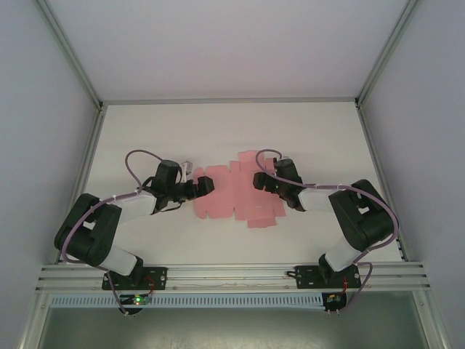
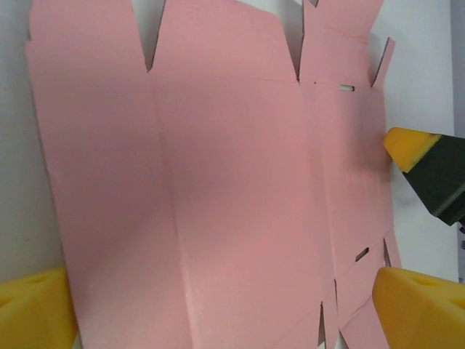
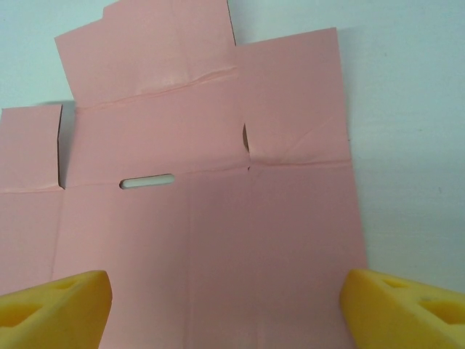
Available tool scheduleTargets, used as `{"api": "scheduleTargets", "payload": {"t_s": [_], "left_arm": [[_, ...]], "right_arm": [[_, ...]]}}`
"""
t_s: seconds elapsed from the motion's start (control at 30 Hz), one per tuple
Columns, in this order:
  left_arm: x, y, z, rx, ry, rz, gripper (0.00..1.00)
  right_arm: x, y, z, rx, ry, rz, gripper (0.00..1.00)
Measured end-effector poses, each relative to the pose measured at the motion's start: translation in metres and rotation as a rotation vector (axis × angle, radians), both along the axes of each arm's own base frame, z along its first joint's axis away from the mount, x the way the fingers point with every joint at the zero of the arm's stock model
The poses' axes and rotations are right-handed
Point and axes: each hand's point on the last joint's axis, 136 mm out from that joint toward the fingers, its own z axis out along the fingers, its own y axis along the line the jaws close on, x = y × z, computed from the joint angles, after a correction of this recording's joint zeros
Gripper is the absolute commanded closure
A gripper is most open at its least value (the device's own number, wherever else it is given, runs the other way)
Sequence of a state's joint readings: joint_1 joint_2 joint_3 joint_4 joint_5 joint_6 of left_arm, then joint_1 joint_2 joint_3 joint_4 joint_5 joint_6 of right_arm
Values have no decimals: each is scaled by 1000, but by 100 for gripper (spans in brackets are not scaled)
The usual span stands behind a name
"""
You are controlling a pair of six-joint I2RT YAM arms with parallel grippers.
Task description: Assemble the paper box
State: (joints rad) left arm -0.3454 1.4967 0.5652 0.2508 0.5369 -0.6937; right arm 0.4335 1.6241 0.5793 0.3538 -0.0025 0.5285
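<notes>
The paper box (image 1: 232, 193) is a flat pink die-cut sheet with flaps and slots, lying unfolded on the middle of the white table. My left gripper (image 1: 206, 186) hovers open at the sheet's left edge. In the left wrist view its yellow pads (image 2: 33, 309) stand wide apart over the pink card (image 2: 232, 182), nothing between them. My right gripper (image 1: 260, 180) is open over the sheet's right part. One of the right gripper's yellow-tipped fingers (image 2: 408, 144) reaches in from the right. In the right wrist view the gripper (image 3: 229, 309) spans a panel (image 3: 203, 233) below a slot (image 3: 147, 181).
The white table (image 1: 145, 131) is bounded by grey enclosure walls and an aluminium rail (image 1: 232, 275) along the near edge, where both arm bases are bolted. Bare table lies behind the sheet and to either side.
</notes>
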Motion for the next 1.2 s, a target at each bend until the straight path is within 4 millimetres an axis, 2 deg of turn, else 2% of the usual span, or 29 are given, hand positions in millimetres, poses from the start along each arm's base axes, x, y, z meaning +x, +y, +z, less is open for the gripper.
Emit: {"api": "scheduleTargets", "payload": {"t_s": [0.13, 0.2, 0.27, 0.43, 0.6, 0.73, 0.8, 0.83, 1.0, 1.1, 1.2], "left_arm": [[1, -7, 4, -55, -17, -16, 0], [0, -10, 7, -85, -23, -21, 3], [1, -14, 11, -114, -32, -32, 9], [2, -25, 17, -159, -46, -63, 33], [3, -36, 20, -181, -55, -98, 54], [9, -39, 23, -183, -69, -104, 82], [11, -40, 25, -179, -80, -109, 90], [12, -40, 26, -176, -84, -110, 98], [10, -41, 33, -146, -106, -137, 100], [6, -40, 54, -139, -168, -162, 100], [3, -39, 90, -150, -276, -184, 100]], "right_arm": [[0, 1, 0, 8, -11, 2, 15], [0, 1, 0, 12, -15, 4, 15], [0, 2, 0, 16, -22, 5, 15], [0, 3, 2, 33, -44, 11, 15], [0, 4, 4, 51, -52, 21, 15], [0, 4, 5, 62, -56, 23, 14], [-1, 4, 6, 65, -58, 26, 14], [-2, 3, 7, 65, -58, 25, 14], [-17, -5, 16, 86, -17, 40, 10], [-26, -6, 40, 128, -29, 69, 9], [-31, -7, 77, 179, -99, 104, 8]]}}
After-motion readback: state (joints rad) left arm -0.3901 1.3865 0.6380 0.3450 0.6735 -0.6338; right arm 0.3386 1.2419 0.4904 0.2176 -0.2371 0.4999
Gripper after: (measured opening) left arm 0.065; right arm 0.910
